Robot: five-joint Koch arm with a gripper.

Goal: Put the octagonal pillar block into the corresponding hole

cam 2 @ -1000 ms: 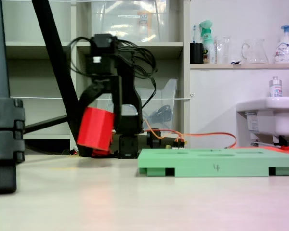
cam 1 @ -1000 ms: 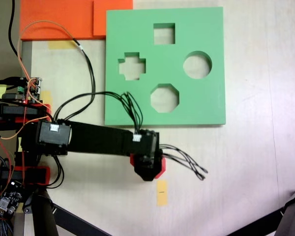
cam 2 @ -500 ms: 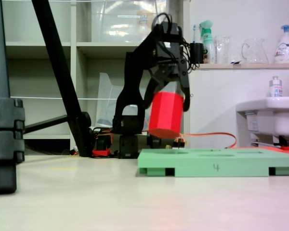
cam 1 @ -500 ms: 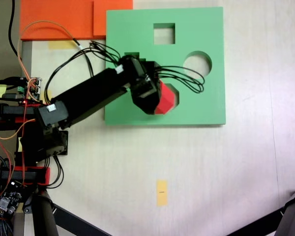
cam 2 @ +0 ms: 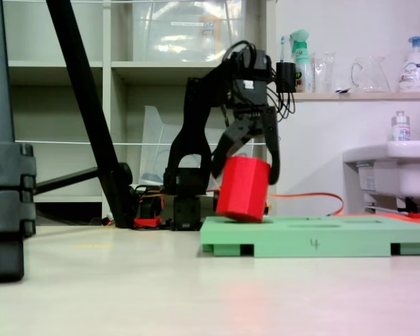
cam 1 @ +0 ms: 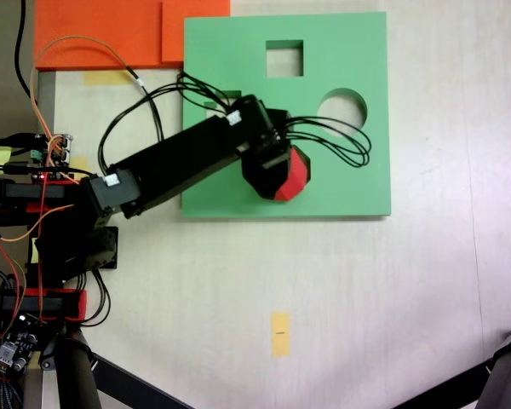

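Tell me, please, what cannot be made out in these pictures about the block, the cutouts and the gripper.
- The corresponding hole: in the top-down fixed view the octagonal pillar block and arm cover it.
- The cross-shaped cutout: mostly hidden by the arm there.
- Whether the block's lower edge has entered the board: in the low fixed view its tilted bottom meets the board's top; the angle hides any cutout.
- The gripper: its fingertips' contact lies behind the block.

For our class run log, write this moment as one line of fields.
stage: lowering into hole | hand: shut on red block | block: tilted, bottom edge at green board | seated: not yet
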